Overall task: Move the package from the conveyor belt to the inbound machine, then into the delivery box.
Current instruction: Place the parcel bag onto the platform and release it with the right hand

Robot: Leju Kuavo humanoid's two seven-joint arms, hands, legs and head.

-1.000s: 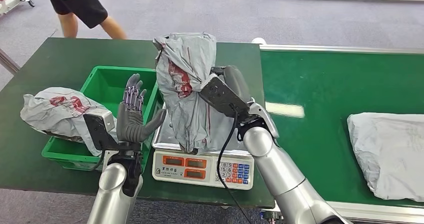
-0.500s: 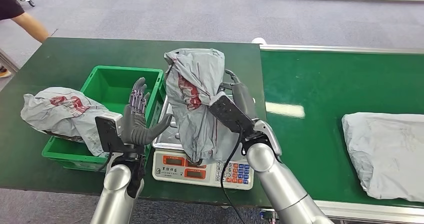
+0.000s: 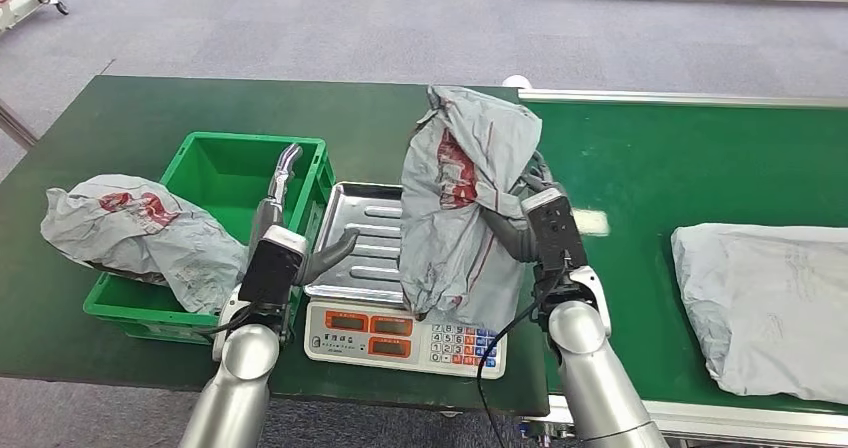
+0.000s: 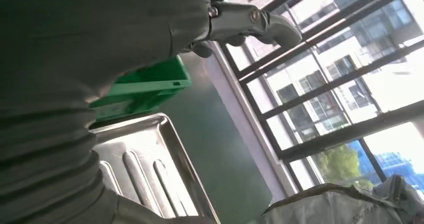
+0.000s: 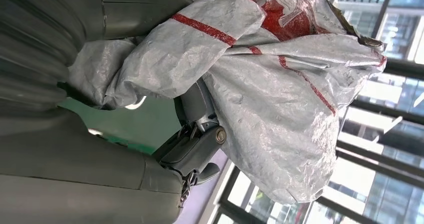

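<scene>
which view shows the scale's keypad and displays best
The head view: the scale faces the camera, with three orange displays and the keypad visible under the held package. The left wrist view shows part of its steel tray. The right wrist view gives nothing recognisable of it.

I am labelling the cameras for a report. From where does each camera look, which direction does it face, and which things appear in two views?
Head view: high on the body, facing forward and down at the scale, green bin and conveyor belt; both silver arms show.
Left wrist view: behind the left hand, facing upward over the scale's tray toward windows.
Right wrist view: behind the right hand, facing the held package and windows.
Shared: tray, bin and package appear in the head and left wrist views.
</scene>
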